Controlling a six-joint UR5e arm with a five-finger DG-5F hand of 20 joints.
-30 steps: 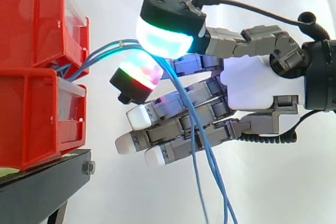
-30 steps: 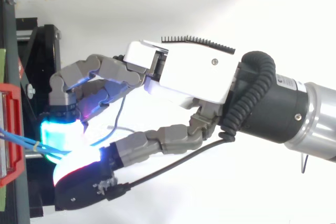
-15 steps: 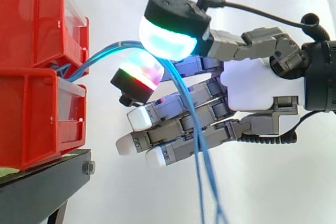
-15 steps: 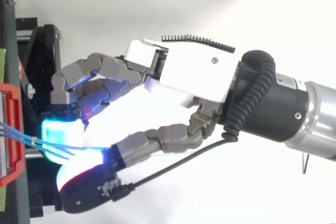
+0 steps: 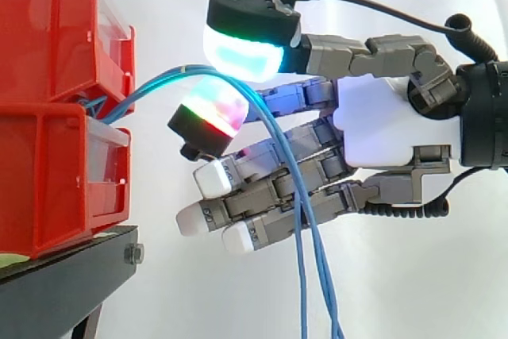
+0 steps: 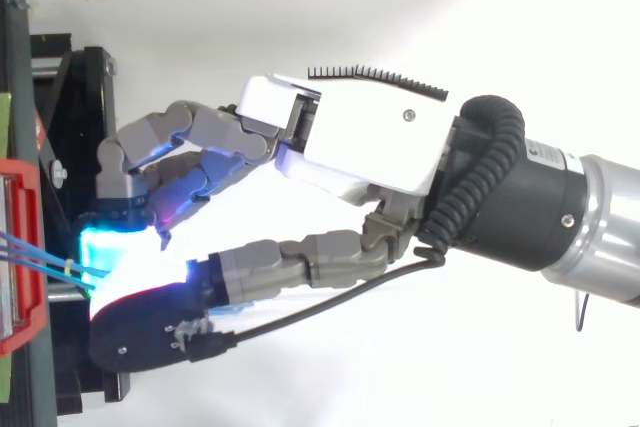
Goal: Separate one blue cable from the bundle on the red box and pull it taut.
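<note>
Furthest left, red bins [image 5: 48,156] sit stacked on a black stand [image 5: 71,275], the upper bin cut off by the frame. Blue cables [image 5: 151,85] leave the gap between the bins, their origin lost in shadow, and arc rightward from the bins. The hand [image 5: 381,125] pinches them between two glowing pads [image 5: 208,113], with the other fingers loosely extended. Side view: the strands drop across those fingers, ends cut off. Top view: a pale tie [image 6: 68,267] sits just right of the bins, and the contact is lost in glow.

Slack blue cables [image 5: 301,275] arch from red box [image 5: 48,180].
</note>
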